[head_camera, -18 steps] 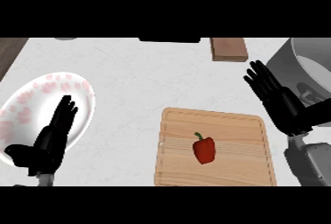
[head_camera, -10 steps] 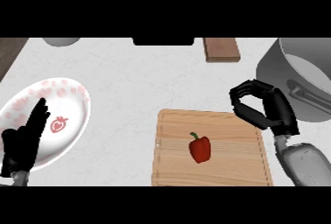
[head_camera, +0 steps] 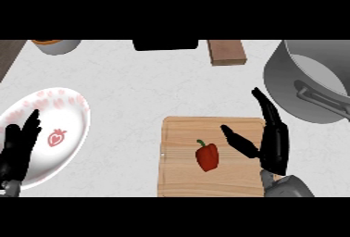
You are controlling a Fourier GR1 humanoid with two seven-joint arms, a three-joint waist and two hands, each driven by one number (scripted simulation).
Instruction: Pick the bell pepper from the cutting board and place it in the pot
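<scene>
While cropped, the pot [head_camera: 301,88] edges past frame.

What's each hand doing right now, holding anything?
Left hand: open, holding nothing, at the view's left edge over the plate.
Right hand: open, holding nothing, beside the bell pepper.

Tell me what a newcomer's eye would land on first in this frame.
The red bell pepper lying mid cutting board, with the open right hand spread just right of it. Next, the big grey pot at upper right and the strawberry-print plate at left.
</scene>
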